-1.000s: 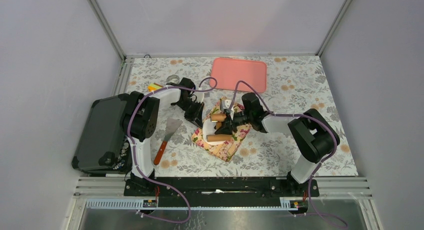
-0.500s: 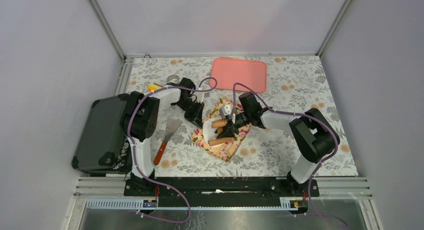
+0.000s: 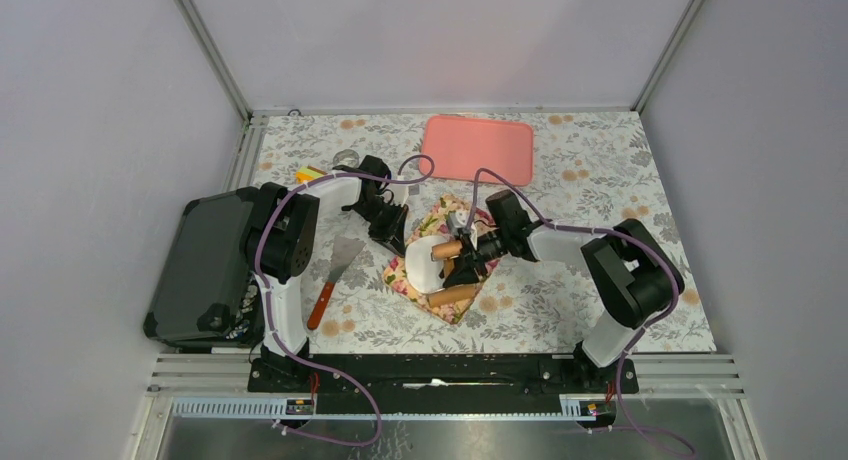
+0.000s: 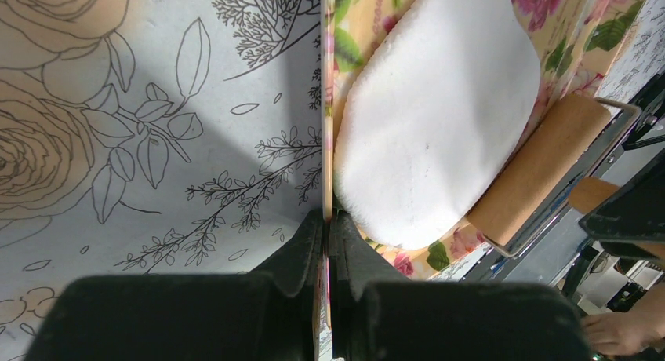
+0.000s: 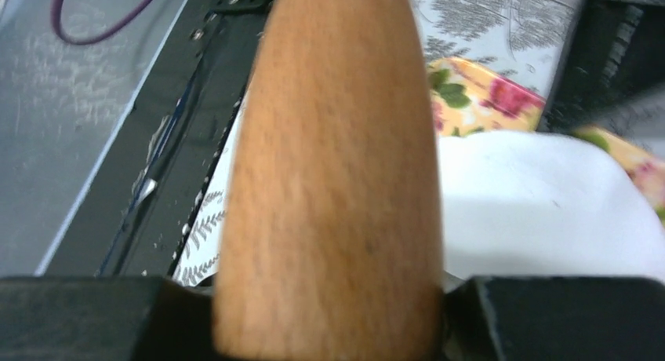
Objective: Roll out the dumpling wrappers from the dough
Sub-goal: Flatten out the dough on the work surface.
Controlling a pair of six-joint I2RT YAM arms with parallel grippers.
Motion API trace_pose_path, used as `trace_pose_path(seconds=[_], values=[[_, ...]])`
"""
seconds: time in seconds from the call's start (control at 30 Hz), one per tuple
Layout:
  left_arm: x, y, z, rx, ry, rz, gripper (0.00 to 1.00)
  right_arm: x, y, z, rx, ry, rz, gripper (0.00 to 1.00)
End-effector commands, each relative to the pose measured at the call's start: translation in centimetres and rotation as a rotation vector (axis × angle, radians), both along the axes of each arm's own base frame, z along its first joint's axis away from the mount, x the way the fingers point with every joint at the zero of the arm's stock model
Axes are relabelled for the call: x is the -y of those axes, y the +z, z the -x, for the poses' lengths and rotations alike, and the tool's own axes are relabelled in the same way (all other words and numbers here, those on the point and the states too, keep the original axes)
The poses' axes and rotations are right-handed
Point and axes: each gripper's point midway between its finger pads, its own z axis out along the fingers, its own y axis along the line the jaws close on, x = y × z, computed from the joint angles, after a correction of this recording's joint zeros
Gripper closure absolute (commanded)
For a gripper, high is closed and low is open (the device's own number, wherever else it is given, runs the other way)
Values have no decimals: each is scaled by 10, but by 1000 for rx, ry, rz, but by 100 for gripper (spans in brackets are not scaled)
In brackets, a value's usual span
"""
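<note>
Meanwhile, your right gripper (image 5: 329,318), clamped on the rolling pin (image 5: 333,157), had dragged it nearward, baring more dough (image 4: 439,118) on the floral mat (image 4: 368,16). Your left gripper (image 4: 325,220) stayed pinched shut on the mat's edge.

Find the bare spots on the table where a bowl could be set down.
Bare table lies right of the tray, and in a near strip between mat and arm bases. The centre is crowded: left gripper pinches the mat, right gripper grips the pin at the dough's edge; the spatula lies left.
</note>
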Motion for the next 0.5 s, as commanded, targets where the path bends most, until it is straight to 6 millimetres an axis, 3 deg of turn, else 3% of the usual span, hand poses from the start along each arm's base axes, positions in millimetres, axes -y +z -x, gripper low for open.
trace_pose_path(seconds=[0.0, 0.1, 0.17, 0.23, 0.33, 0.47], values=[[-24, -31, 3, 16, -18, -124, 100, -10, 46, -50, -50, -267, -83, 100], [-24, -32, 3, 15, -17, -127, 100, -22, 74, -95, -59, -438, -171, 100], [-24, -32, 3, 13, -16, -128, 100, -30, 78, -113, -81, -500, -205, 100], [-23, -32, 3, 14, -18, -128, 100, -39, 69, -124, -99, -522, -196, 100], [-23, -31, 3, 15, -19, -126, 100, -49, 48, -126, -108, -502, -160, 100], [-24, -32, 3, 14, -18, -128, 100, -51, 8, -106, -130, -426, -58, 100]])
